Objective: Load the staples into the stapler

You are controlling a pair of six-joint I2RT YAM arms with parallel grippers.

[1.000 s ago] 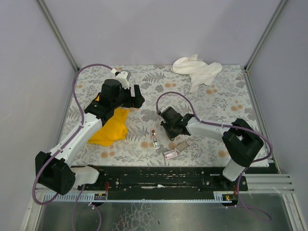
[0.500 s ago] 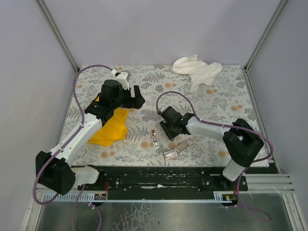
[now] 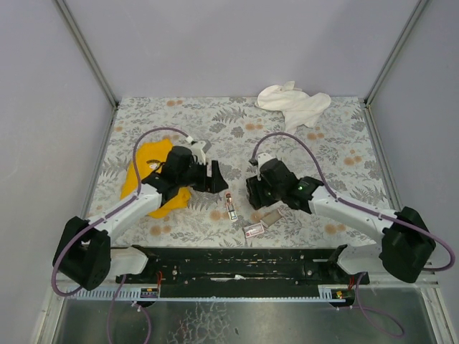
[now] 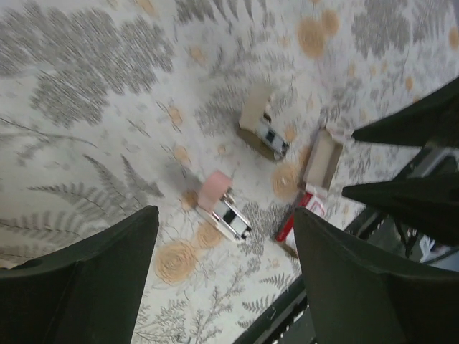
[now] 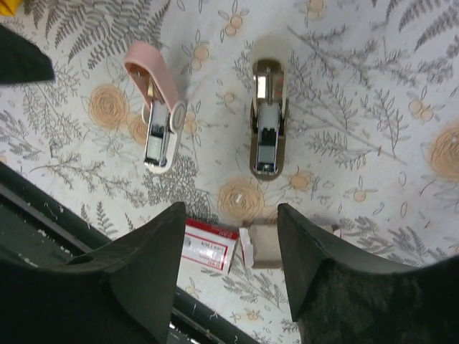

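both arms sit low over the middle of the table. the left gripper (image 4: 226, 213) has its jaws spread wide with nothing between them, and the right gripper (image 5: 231, 208) is the same, gaping and empty. straight under both is the pink stapler (image 5: 158, 107), centre of the overhead view, lying flat with its lid apparently flipped up so the silvery channel shows. just to its right in the right wrist view is a second, pale beige stapler (image 5: 269, 118) about the same size, not touching it. the staples (image 5: 209, 247) are lower in that frame, a dark-red box with a pale label and its cardboard tray (image 5: 269, 244) slid out beside it. i can't make out any strips in the tray. my guess is the stapler is light, hard plastic and will skid, so pinch it across the sides of its base. a staple strip is thin and snaps apart easily, so take it gently by its long edges, and the box would crush if squeezed. further out there's a yellow cloth (image 3: 147, 179) at the left and a white cloth (image 3: 294, 104) at the upper right, well apart from everything. the table (image 3: 337, 150) has a grey fern and orange flower print, slightly busy for spotting silver bits. plain pale walls (image 3: 237, 43) surround it.
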